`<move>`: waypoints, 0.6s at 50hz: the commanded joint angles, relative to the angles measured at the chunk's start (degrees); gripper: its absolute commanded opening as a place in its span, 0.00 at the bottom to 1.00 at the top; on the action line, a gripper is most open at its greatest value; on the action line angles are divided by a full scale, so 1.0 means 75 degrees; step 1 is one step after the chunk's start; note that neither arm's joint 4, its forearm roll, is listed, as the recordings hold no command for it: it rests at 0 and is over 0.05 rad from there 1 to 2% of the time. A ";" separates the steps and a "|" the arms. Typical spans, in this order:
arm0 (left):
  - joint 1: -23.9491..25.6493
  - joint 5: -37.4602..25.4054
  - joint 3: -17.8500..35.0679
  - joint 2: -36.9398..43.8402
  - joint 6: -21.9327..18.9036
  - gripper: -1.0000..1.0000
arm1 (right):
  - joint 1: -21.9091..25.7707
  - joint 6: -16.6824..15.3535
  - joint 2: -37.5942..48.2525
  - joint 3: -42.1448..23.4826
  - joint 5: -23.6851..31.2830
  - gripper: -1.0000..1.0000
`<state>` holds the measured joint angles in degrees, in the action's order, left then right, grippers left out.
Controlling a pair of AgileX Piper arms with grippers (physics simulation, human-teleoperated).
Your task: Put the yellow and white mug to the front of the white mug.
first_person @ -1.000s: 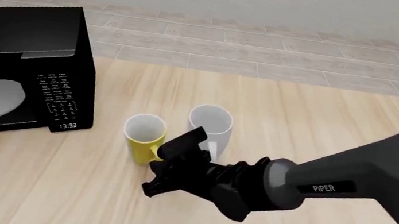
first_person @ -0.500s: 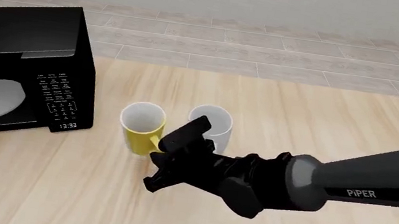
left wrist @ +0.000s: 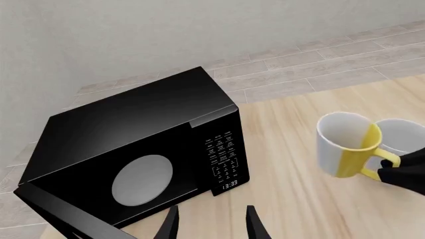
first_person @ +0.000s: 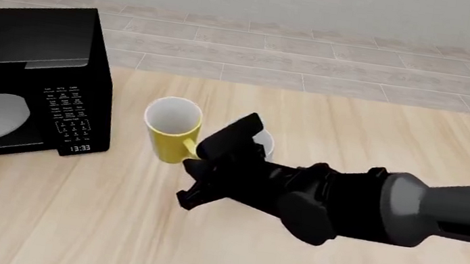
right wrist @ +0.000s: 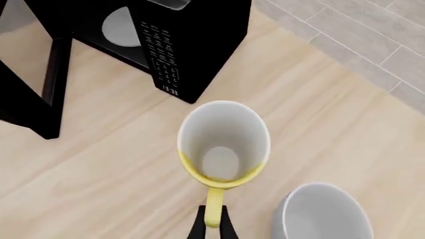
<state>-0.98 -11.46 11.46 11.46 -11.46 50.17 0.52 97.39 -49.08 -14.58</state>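
Right gripper (first_person: 203,165), jaws pinched onto the handle of the yellow mug (first_person: 170,129), holds that mug clear of the table (first_person: 380,137), rim tilted toward the microwave (first_person: 28,77) at far left. Just right of it, largely hidden behind the gripper, stands the white mug (right wrist: 322,211). Left gripper (left wrist: 211,226) hangs idle, jaws parted and empty, near the microwave's front. Judged as handled: the yellow mug is rigid, light and probably glazed, so a narrow pinch on the handle lets the body swing and tilt; a hold low on the handle, near the wall, would steady it. Placement on the near side of the white mug remains undone.
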 commanded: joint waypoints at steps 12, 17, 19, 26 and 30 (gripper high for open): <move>0.0000 0.0000 0.0000 0.0000 0.0000 1.00 | -0.0466 -0.0156 -0.0920 -0.0402 0.0893 0.00; 0.0000 0.0000 0.0000 0.0000 0.0000 1.00 | -0.0496 -0.0086 -0.0976 -0.0729 0.1206 0.00; 0.0000 0.0000 0.0000 0.0000 0.0000 1.00 | -0.0497 -0.0050 -0.0946 -0.0834 0.1282 0.00; 0.0000 0.0000 0.0000 0.0000 0.0000 1.00 | -0.0652 -0.0011 -0.0757 -0.1199 0.1490 0.00; 0.0000 0.0000 0.0000 0.0000 0.0000 1.00 | -0.0789 -0.0020 -0.0675 -0.1434 0.1647 0.00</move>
<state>-0.98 -11.46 11.46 11.46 -11.46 45.94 -0.10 91.79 -56.01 -4.93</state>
